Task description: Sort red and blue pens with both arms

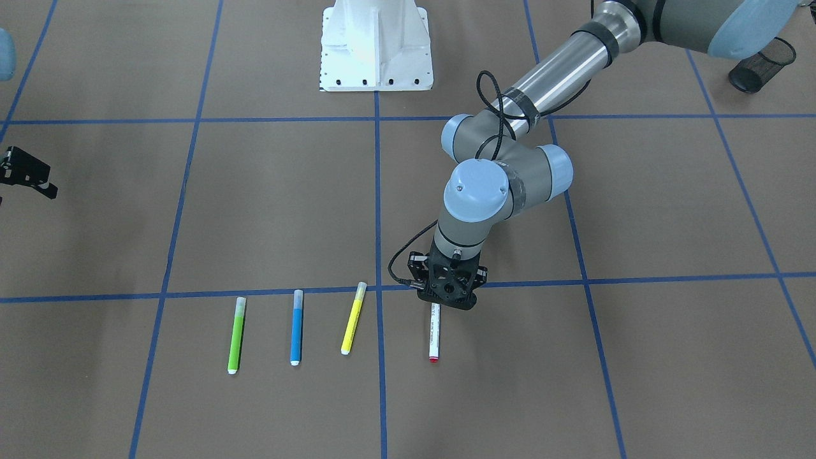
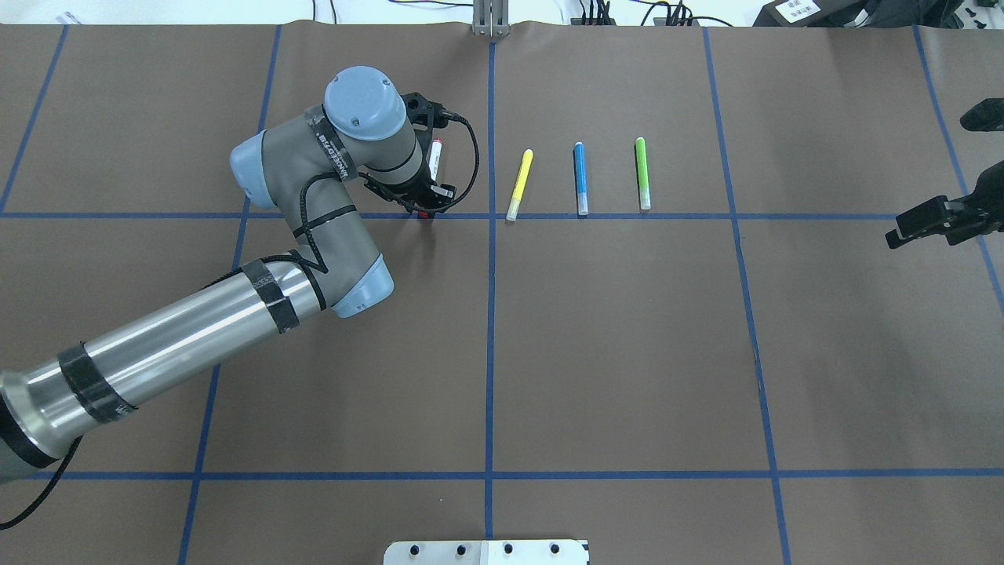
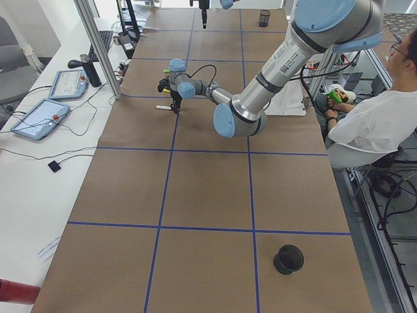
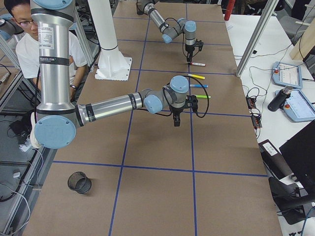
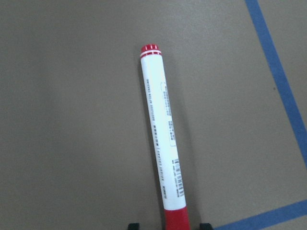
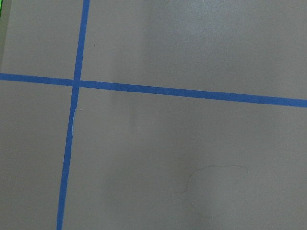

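Observation:
The red pen [image 1: 435, 335], white-barrelled with a red cap, lies on the brown table. My left gripper [image 1: 446, 296] hangs straight down over its cap end. In the left wrist view the pen [image 5: 165, 143] runs up the middle, and a fingertip [image 5: 134, 225] shows on each side of the red cap with a gap, so the gripper [image 5: 170, 225] is open. The blue pen [image 1: 297, 326] lies two places away in the same row [image 2: 580, 179]. My right gripper [image 2: 929, 224] hovers at the table's far side, away from all pens; it is open.
A yellow marker [image 1: 353, 319] lies between the red and blue pens, a green marker [image 1: 236, 336] beyond the blue one. A black mesh cup [image 1: 762, 67] stands near the left arm's side, another [image 4: 79, 183] near the right end. A person [image 3: 384, 117] sits beside the table.

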You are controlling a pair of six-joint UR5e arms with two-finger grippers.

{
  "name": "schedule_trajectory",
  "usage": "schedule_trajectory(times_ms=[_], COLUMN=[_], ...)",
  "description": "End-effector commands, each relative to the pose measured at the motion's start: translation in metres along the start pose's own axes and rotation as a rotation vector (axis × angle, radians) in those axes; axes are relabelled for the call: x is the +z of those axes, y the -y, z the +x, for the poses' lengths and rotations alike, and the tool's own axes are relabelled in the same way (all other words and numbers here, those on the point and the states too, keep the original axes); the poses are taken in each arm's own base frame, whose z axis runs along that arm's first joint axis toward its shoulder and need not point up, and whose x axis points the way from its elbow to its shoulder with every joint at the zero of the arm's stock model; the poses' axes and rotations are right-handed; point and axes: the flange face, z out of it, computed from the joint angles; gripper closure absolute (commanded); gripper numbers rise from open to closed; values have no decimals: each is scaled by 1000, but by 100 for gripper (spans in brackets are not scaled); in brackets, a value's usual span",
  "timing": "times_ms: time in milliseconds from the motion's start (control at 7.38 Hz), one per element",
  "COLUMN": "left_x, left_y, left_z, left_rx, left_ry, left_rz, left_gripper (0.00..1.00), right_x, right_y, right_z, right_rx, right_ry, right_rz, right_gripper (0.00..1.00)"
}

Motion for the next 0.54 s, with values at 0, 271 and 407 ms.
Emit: schedule_trajectory(times_ms=[0,271,407], left_x=[-7,-46,-70], left_y=[3,20,30], left_z=[6,31,28], left_rx=[-27,-152,-173], left_ry=[-11,-71,-99], left_rz=[9,61,91], left_gripper=[100,100,100], right_x=[1,-3,3], right_y=[1,14,22], right_z=[-2,-23,-47], right_rx=[-3,2,8], right_ry=[1,15,25], right_rz=[-2,15,14], right_gripper=[1,1,1])
